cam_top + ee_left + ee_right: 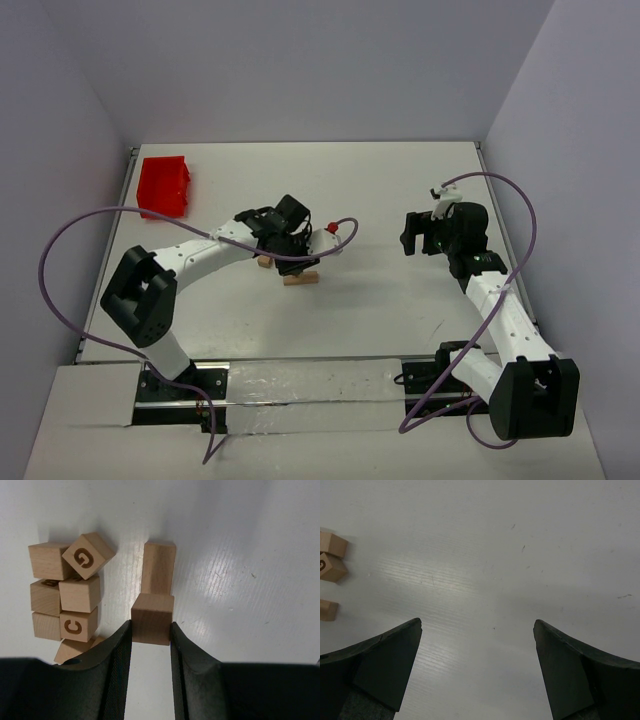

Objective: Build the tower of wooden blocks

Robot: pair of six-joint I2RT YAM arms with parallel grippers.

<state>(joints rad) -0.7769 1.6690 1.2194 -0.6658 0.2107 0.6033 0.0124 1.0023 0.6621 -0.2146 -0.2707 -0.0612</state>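
Observation:
My left gripper (151,625) is shut on a plain light-tan wooden cube (152,615), one finger pressed to each side of it. Just beyond the cube, in line with it, a tan wooden column (159,567) reaches down to the white table; whether the two touch is unclear. Left of them lies a loose pile of cubes (65,595), one printed G (85,556), one printed C (76,625). From above, the left gripper (293,255) hangs over the blocks (300,278). My right gripper (477,625) is open over bare table, at the right (415,232).
A red plastic bin (163,186) stands at the table's back left corner. Three cubes (330,567) show at the left edge of the right wrist view. Grey walls close in the table (380,190) at the back and on both sides.

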